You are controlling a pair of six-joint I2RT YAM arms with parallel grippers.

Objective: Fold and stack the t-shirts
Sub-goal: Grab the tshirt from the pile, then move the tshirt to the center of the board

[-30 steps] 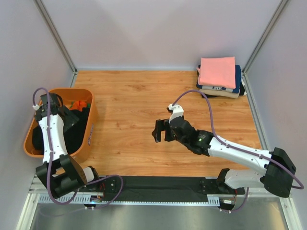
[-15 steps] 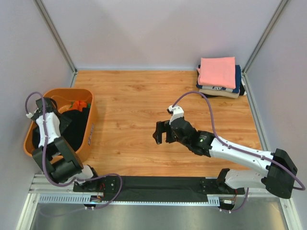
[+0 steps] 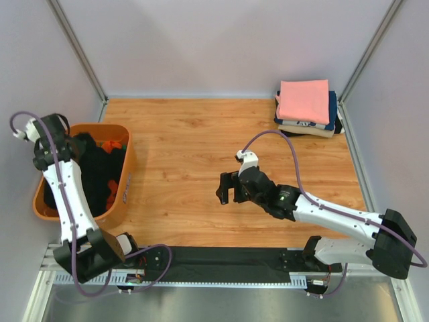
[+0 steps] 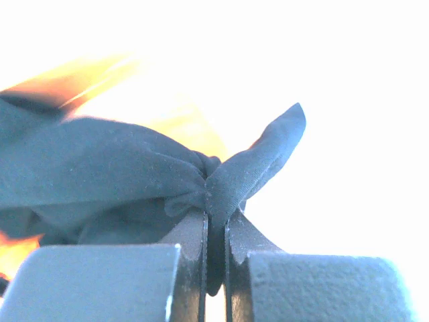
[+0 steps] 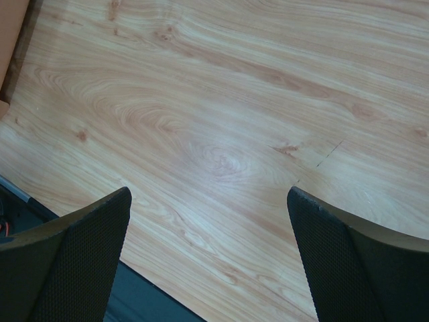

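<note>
My left gripper (image 4: 216, 218) is shut on a pinched fold of the black t-shirt (image 4: 120, 168). In the top view it (image 3: 69, 142) hangs over the orange tub (image 3: 127, 176), and the black t-shirt (image 3: 94, 168) rises out of the tub toward it. Bits of an orange t-shirt (image 3: 114, 145) show beside the black cloth. At the back right lies a folded stack, with the pink t-shirt (image 3: 305, 100) on top of a navy one (image 3: 332, 107) and a cream one (image 3: 308, 129). My right gripper (image 3: 224, 188) (image 5: 208, 194) hovers open over bare wood at mid-table, holding nothing.
The wooden table (image 3: 188, 134) is enclosed by grey walls at the back and sides. A black strip (image 3: 228, 258) runs along the near edge between the arm bases. The tub's corner (image 5: 10, 47) shows at the far left of the right wrist view.
My left gripper went from open to shut on the black t-shirt, and that arm rose and swung back-left, drawing cloth upward. The right arm barely shifted.
</note>
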